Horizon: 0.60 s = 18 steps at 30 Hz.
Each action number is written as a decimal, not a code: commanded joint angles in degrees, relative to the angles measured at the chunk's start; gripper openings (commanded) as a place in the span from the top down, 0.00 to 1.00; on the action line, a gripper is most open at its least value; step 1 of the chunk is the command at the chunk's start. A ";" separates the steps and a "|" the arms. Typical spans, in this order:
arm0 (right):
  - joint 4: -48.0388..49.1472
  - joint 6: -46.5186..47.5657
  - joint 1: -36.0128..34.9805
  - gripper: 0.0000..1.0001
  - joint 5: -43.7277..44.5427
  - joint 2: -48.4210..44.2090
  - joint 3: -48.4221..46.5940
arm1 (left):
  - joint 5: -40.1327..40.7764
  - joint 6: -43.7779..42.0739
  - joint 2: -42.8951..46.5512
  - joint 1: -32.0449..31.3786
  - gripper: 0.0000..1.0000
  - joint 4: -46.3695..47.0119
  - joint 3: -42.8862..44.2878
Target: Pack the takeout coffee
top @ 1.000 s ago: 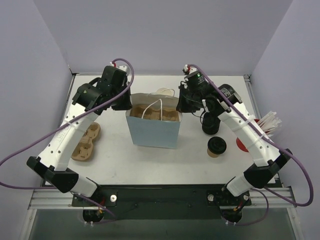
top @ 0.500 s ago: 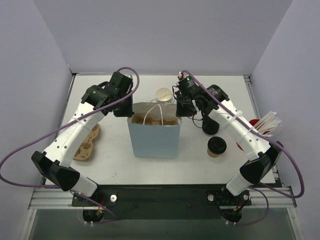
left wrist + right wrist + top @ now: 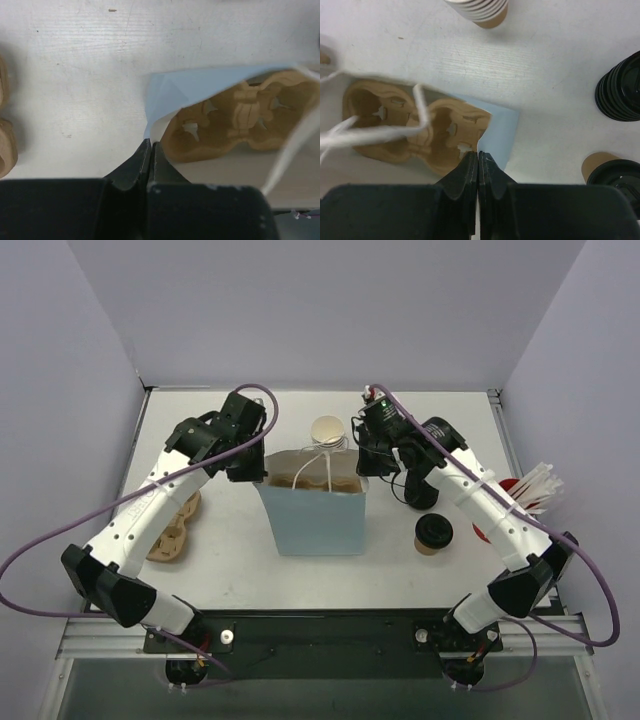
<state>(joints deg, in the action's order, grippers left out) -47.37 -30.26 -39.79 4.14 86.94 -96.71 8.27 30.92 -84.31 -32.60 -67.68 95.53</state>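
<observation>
The left hand [image 3: 151, 146] and right hand [image 3: 478, 156] each pinch the bag [image 3: 315, 520] rim. The coffee [image 3: 433, 533] stands on the desk [image 3: 230, 560] right of it: light, crushable; best gripped gently on its wall under the lid.

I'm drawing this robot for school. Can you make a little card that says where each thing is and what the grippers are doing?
bag: blue paper bag, upright mid-table, mouth open
inside bag: brown cup carrier, no cups in it
left gripper: shut on the bag's left rim
right gripper: shut on the bag's right rim
takeout coffee: lidded, on the table right of the bag, not packed yet
also there: stack of cups behind the bag; stack of lids; spare carrier on the left
</observation>
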 commanded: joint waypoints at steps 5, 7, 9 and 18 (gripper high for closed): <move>2.64 1.17 -0.02 1.00 1.57 -1.41 1.79 | -0.46 0.90 1.43 -0.54 0.84 1.85 0.97; 2.55 0.47 -0.02 0.96 1.40 -2.20 1.26 | 0.60 0.29 1.35 -0.53 0.73 0.27 4.21; 2.46 0.12 0.06 0.90 1.05 -3.44 0.73 | 0.95 0.02 1.35 -0.54 0.68 -0.69 5.89; 0.71 1.78 0.24 0.57 2.97 -5.55 -2.34 | -0.10 -1.12 0.91 -0.54 0.58 -1.75 6.95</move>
<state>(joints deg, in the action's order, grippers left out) -44.93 -29.93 -39.77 4.54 83.99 -96.09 8.27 30.81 -83.48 -32.93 -68.16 99.90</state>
